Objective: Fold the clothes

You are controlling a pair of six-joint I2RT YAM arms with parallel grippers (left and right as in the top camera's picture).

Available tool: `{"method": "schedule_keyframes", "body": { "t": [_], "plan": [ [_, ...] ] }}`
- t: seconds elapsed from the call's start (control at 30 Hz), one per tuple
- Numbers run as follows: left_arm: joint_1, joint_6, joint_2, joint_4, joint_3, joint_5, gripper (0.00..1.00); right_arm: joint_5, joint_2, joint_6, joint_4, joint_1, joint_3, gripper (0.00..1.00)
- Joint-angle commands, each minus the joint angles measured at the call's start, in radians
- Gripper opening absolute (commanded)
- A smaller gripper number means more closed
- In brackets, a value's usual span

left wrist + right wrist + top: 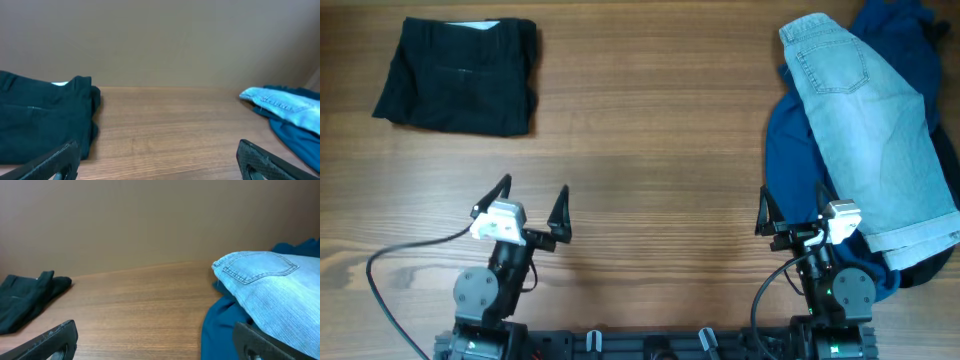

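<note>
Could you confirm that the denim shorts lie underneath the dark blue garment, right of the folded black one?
Not quite: the overhead view shows the denim shorts on top of the dark blue garment, right of the folded black garment.

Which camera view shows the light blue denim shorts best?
The overhead view: the denim shorts appear nearly whole, lying on dark blue clothes. The right wrist view shows only their pocket end; the left wrist view, a thin edge.

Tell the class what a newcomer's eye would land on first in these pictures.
Pale blue denim shorts draped over a dark blue cloth heap, far right. Then the folded black garment, far left. The left end effector and right end effector sit open, in front.
</note>
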Motion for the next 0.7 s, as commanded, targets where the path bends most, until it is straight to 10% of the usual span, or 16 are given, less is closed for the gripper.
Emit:
{"method": "schedule_keyframes", "body": {
  "t": [0.0,0.67],
  "plan": [
    [0.003,-0.041,-0.119,-0.06,-0.051,-0.005,1.0,0.014,-0.009,0.01,0.005,0.005,-0.001,1.0],
    [0.026,-0.058,-0.192,-0.219,-0.051,-0.056,1.0,0.014,-0.009,0.011,0.005,0.005,-0.001,1.0]
  ]
}}
